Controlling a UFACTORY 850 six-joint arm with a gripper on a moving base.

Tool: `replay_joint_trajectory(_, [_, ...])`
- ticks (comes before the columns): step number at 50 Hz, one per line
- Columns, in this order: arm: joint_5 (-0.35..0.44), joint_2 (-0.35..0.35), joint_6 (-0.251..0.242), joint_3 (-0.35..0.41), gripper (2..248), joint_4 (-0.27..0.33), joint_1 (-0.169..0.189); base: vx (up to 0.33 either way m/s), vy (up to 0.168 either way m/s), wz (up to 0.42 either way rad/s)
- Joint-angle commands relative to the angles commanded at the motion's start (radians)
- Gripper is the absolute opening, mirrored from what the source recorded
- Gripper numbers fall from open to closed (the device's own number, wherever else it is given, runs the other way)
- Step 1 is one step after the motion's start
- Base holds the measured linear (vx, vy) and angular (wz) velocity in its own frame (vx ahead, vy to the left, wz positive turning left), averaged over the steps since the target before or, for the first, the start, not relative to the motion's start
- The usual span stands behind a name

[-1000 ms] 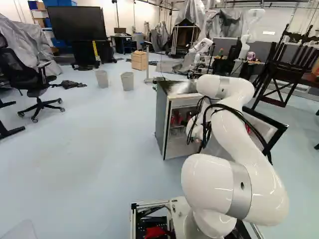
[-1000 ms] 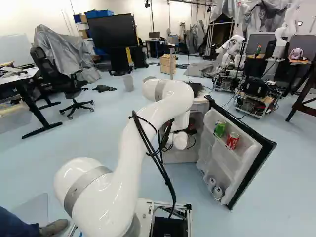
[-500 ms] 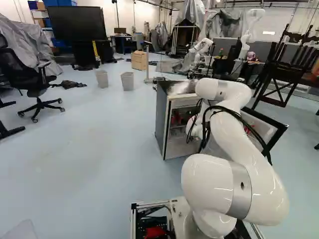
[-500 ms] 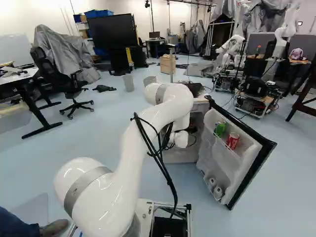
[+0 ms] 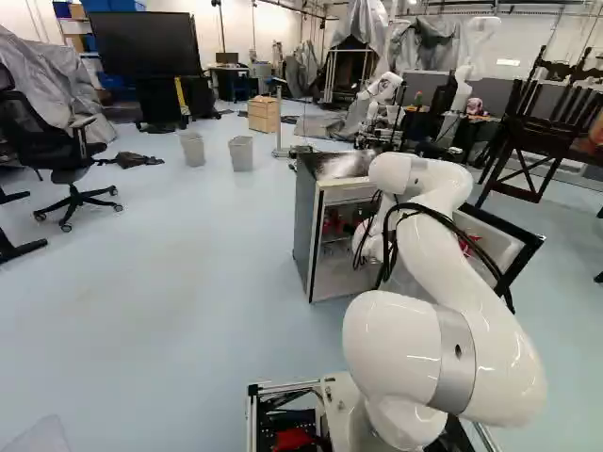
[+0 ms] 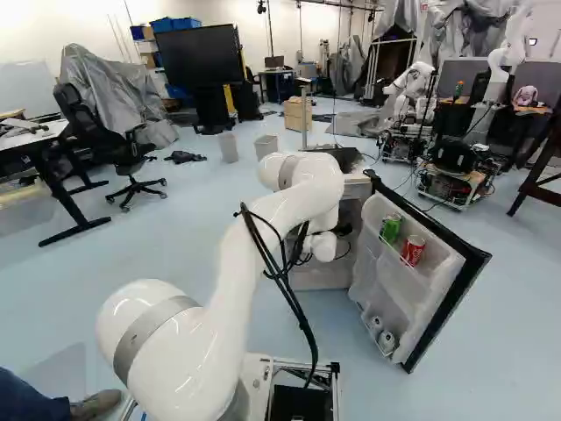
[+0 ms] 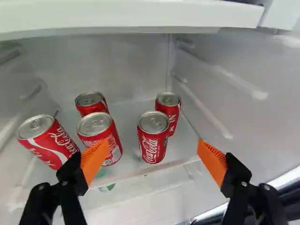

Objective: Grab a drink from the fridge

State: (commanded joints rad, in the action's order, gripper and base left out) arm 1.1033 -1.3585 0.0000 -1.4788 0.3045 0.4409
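**Approach step: can lined up, nothing gripped**

Gripper point(image 7: 153, 149) faces into the fridge point(image 5: 304, 221), two fingers spread wide, pinching nothing. Likely target: front red can point(image 7: 153, 136), ahead, roughly centred between them. Next: advance straight, straddle it, squeeze. Risk: neighbouring can point(image 7: 101, 131) is right by one finger, could get knocked. Five red cans in all, on a pale, smooth-looking shelf point(image 7: 129, 131). Fridge is right of centre in left base view; door point(image 6: 451, 303) swung out, right side of right base view. Pale blue floor point(image 5: 188, 273), bins point(image 5: 240, 153) upper left of left base view.
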Motion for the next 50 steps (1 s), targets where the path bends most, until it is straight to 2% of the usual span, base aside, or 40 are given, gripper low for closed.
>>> replay_joint_trajectory(24, [-0.001, -0.045, 0.0, -0.081, 247, 0.0, -0.01, 0.0, 0.0, 0.0])
replay_joint_trajectory(43, [-0.001, -0.049, 0.0, -0.089, 244, 0.0, -0.011, 0.0, 0.0, 0.0])
replay_joint_trajectory(44, [-0.001, -0.049, 0.0, -0.089, 209, 0.0, -0.011, 0.0, 0.0, 0.0])
replay_joint_trajectory(49, [-0.001, -0.049, 0.0, -0.089, 209, 0.0, -0.011, 0.0, 0.0, 0.0])
replay_joint_trajectory(50, [-0.001, -0.049, 0.0, -0.089, 172, 0.0, -0.011, 0.0, 0.0, 0.0])
